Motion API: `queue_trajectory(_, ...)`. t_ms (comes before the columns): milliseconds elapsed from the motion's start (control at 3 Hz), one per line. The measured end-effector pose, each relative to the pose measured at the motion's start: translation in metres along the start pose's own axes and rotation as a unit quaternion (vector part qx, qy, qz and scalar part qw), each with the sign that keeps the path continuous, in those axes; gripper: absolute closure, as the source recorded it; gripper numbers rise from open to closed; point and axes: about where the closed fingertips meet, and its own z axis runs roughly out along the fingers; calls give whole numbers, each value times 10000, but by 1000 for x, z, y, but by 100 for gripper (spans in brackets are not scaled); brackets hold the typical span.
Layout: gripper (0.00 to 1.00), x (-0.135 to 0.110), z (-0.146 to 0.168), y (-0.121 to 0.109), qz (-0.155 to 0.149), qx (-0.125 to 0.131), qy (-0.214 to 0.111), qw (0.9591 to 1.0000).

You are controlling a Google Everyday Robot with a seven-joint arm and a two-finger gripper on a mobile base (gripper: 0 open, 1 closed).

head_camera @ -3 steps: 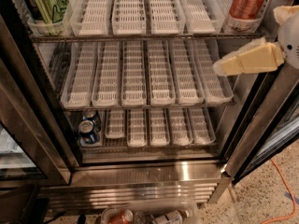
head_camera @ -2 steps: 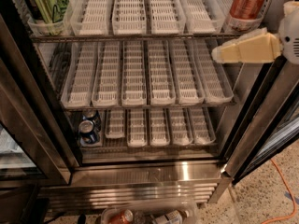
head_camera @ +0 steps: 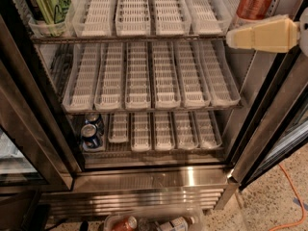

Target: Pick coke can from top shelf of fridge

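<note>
Camera view: coke can [head_camera: 254,0] at the right end of the top shelf [head_camera: 130,37], hand [head_camera: 244,35] near it.
The can stands upright in the fridge [head_camera: 154,178]; the hand hovers just below it, not around it, spread wide open. Probably light, thin-walled, smooth and cold-slick: best taken gently across the mid-body.
</note>
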Motion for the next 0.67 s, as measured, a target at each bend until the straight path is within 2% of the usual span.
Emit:
queue_trajectory(333, 0, -5, -2, 2, 349, 9, -28, 9994)
queue_trajectory(667, 0, -5, -2, 2, 349, 9, -29, 9994)
